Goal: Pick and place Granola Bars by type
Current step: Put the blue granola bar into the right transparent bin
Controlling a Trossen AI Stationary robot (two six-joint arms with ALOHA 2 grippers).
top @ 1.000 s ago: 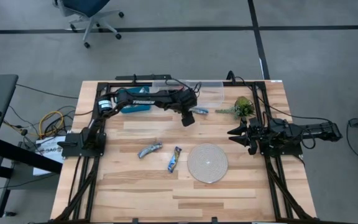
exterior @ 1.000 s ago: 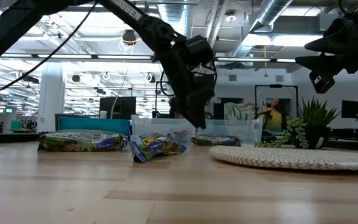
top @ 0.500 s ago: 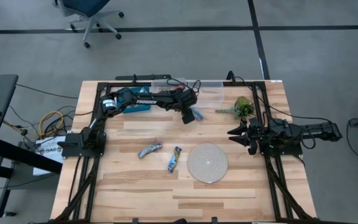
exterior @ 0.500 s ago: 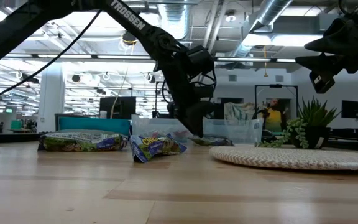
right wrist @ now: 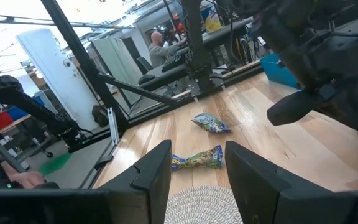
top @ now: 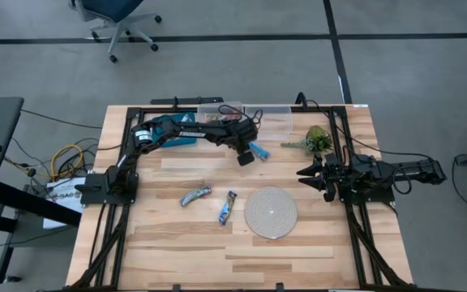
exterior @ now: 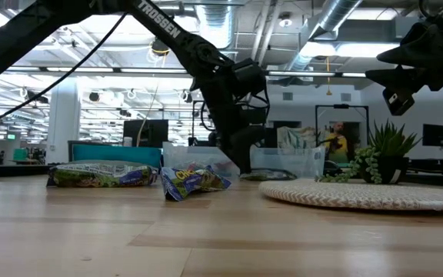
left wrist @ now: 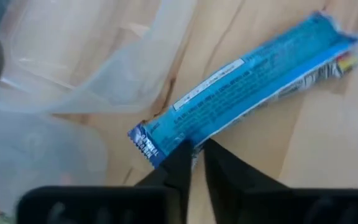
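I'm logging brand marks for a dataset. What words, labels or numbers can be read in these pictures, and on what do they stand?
"TROSSEN" in white letters on the left arm in the low view; the same mark shows on it from above, small but readable.
Blue granola bar in the left gripper: white label print, too blurred to read.
Multicoloured granola bar: yellow lettering, crumpled, not readable.
Poster on the back wall: not readable.

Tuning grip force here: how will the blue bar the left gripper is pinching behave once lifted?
The blue bar is pinched near one end by the left gripper, so it would probably droop or swing. Its glossy wrapper looks slippery; it might slide out. Being slim, it is likely light.
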